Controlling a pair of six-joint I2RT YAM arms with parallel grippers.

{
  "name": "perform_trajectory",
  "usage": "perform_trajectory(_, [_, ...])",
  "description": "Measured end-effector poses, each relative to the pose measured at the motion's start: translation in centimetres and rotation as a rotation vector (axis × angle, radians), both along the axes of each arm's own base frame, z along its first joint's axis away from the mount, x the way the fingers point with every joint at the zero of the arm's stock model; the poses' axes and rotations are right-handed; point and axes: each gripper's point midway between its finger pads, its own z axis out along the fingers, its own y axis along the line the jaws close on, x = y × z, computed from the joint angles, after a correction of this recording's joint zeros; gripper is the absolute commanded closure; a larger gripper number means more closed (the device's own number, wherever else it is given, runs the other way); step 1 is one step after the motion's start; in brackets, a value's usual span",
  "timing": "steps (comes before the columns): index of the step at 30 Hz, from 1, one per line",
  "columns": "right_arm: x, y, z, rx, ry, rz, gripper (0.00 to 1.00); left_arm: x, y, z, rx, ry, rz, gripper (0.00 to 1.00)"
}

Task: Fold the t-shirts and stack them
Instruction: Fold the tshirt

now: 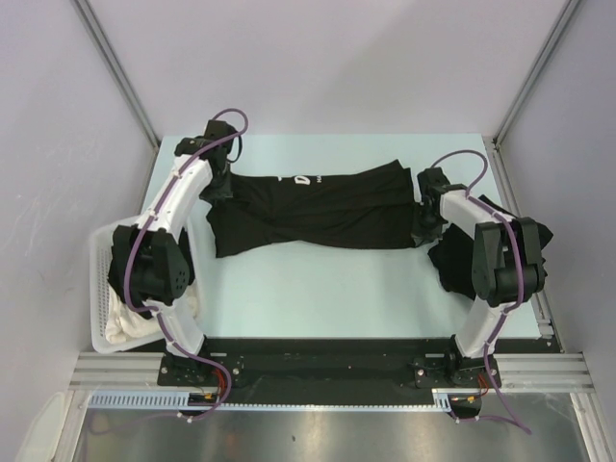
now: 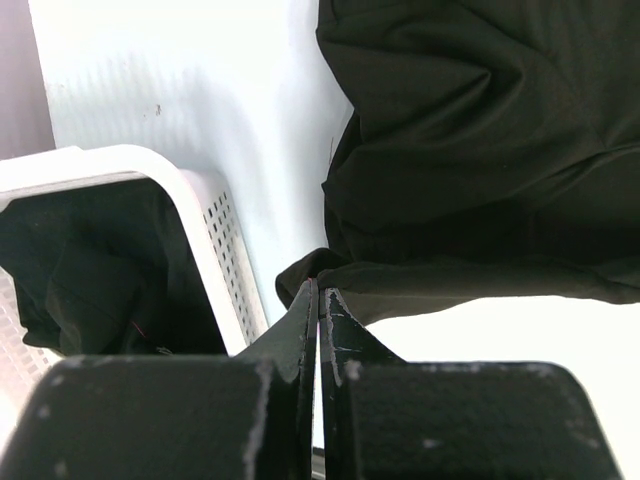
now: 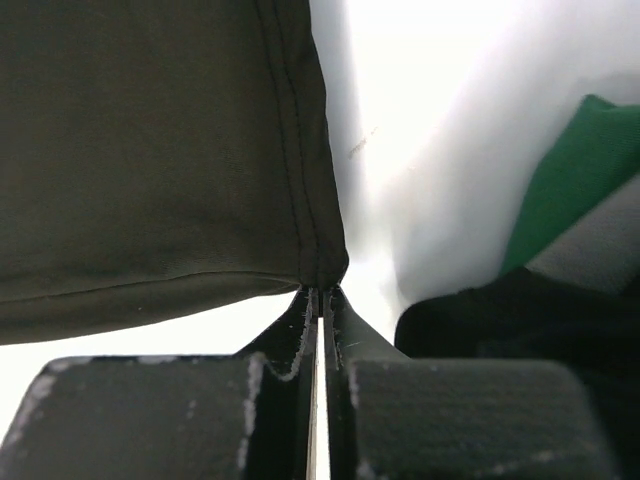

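Top external: left hand (image 1: pixel 219 186) and right hand (image 1: pixel 422 219) each pinch opposite ends of a black cotton t-shirt (image 1: pixel 318 207) stretched across the pale-blue tabletop (image 1: pixel 318 289)

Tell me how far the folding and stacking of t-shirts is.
Done: no finished stack shows; a black fabric heap lies under the right arm, folded or not I cannot tell. In hand: the left claw and the right claw pinch the black cotton t-shirt with white lettering, stretched and wrinkled. Left: folding it, plus the black cloth in the white plastic lattice basket.
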Motion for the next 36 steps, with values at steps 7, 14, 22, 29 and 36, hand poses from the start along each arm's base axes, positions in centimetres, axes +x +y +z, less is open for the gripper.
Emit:
perform_trajectory(7, [1.4,-0.5,3.0,0.012,-0.088,-0.018,1.0,0.7,-0.1,0.6,-0.004,-0.018,-0.001,1.0])
perform_trajectory(14, [2.6,-0.7,4.2,0.016,-0.126,-0.027,1.0,1.6,-0.3,0.3,0.001,-0.007,-0.006,1.0])
perform_trajectory(22, [5.0,-0.6,6.2,0.022,-0.193,-0.025,1.0,2.8,-0.2,0.7,0.019,-0.022,-0.012,1.0])
perform_trajectory(29, [6.6,-0.8,6.0,0.017,-0.198,-0.025,1.0,3.9,0.0,0.3,0.042,-0.023,-0.01,1.0])
perform_trajectory(36, [7.9,-1.1,5.3,0.006,-0.189,-0.022,1.0,5.7,0.2,0.2,0.068,-0.039,-0.012,1.0])
